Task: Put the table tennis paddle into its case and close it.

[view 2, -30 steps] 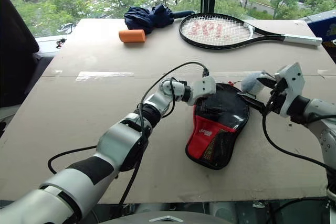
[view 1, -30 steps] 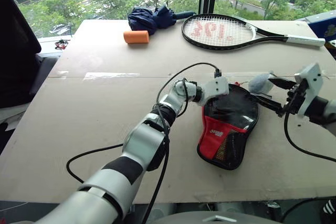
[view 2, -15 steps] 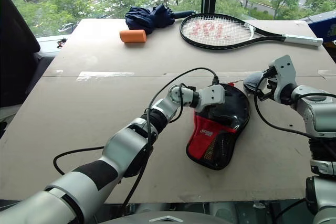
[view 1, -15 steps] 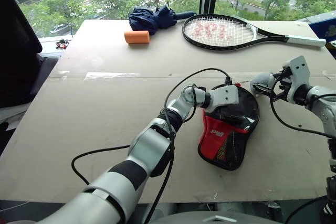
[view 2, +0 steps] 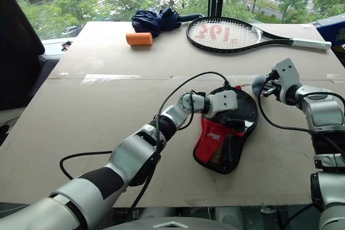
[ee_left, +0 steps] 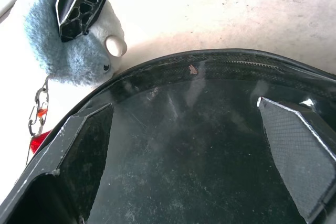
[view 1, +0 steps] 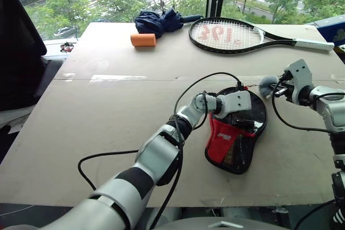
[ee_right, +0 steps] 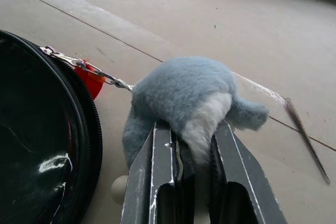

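The case (view 1: pixel 235 139) lies flat on the table (view 1: pixel 108 111), black with a red pocket panel and its clear side up. My left gripper (view 1: pixel 243 120) rests on that clear side, open, and its fingers (ee_left: pixel 294 145) are spread over the dark plastic. The grey-blue fuzzy ball (ee_right: pixel 184 90) hangs from the zipper by a small chain at the case's far right rim. My right gripper (ee_right: pixel 191 145) is shut on that ball (view 1: pixel 267 85). The table tennis paddle is hidden; I see only dark through the clear side.
A large strung tennis racket (view 1: pixel 232 33) lies at the table's far right. A folded dark blue umbrella (view 1: pixel 159 21) and an orange cylinder (view 1: pixel 143 40) lie at the far middle. A strip of clear tape (view 1: pixel 116 78) marks the table's seam. A black chair (view 1: pixel 19 52) stands left.
My right gripper moved forward and down to the fuzzy ball and shut on it. My left gripper slid slightly to the right over the case and stayed open.
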